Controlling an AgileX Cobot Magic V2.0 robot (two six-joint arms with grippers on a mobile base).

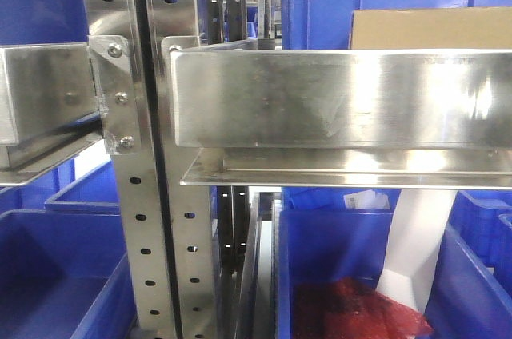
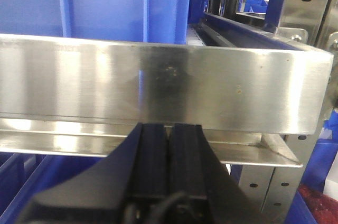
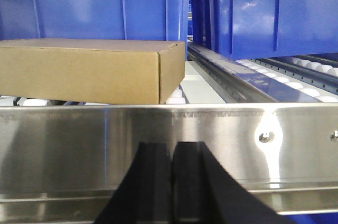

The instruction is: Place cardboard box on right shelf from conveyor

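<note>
The cardboard box (image 3: 79, 73) is a plain tan slab lying flat on white rollers just behind the right shelf's steel front lip (image 3: 105, 145). In the front view only its top edge (image 1: 432, 27) shows above that lip (image 1: 336, 99). My right gripper (image 3: 172, 145) is shut and empty, low in front of the lip and right of the box's near corner. My left gripper (image 2: 169, 126) is also shut and empty, close in front of the neighbouring left steel shelf (image 2: 158, 86). The conveyor is out of view.
A perforated steel upright (image 1: 152, 195) with a three-screw bracket (image 1: 116, 99) separates the two shelves. A blue bin (image 3: 264, 12) sits on the rollers to the right of the box. Below the shelves are blue bins (image 1: 48, 275), one holding a red bag (image 1: 352, 311).
</note>
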